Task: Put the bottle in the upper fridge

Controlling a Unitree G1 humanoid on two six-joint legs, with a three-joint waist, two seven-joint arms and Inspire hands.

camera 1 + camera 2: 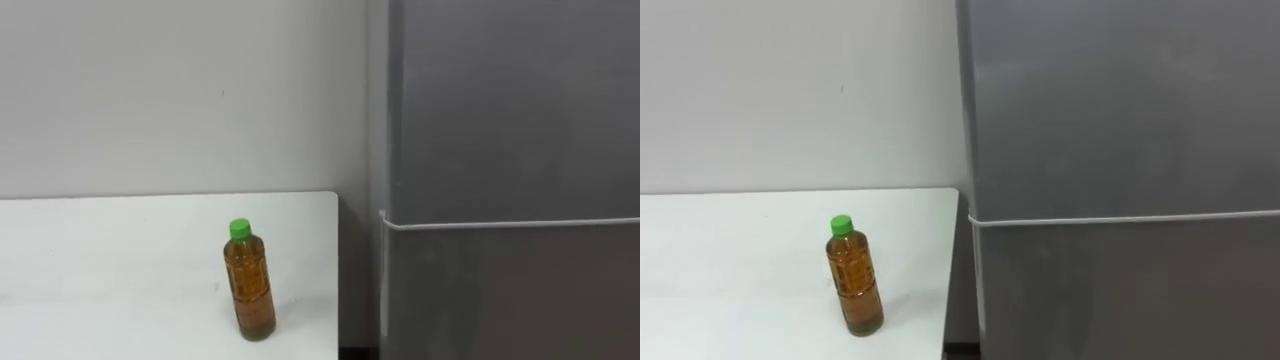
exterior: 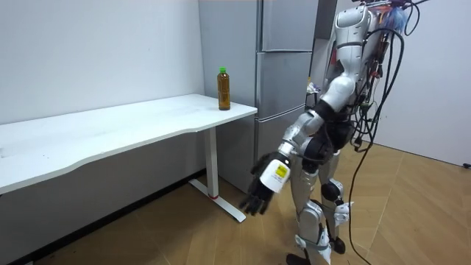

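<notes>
A bottle (image 1: 250, 290) of amber liquid with a green cap stands upright on the white table (image 1: 100, 260), close to its right end. Just to the right rises the grey fridge (image 1: 510, 110), whose upper and lower doors are both shut, with a pale seam (image 1: 500, 222) between them. In the room view the bottle (image 2: 224, 90) stands at the table's corner beside the fridge (image 2: 283, 66). I stand a step or two back from both, facing them. My left hand (image 2: 263, 184) is moving low in front of me with its fingers relaxed and nothing in it.
A narrow gap separates the table's end from the fridge's side. A plain pale wall (image 1: 180, 90) runs behind the table. Wooden floor (image 2: 184, 235) lies between me and the table, whose white leg (image 2: 213, 165) stands under the corner.
</notes>
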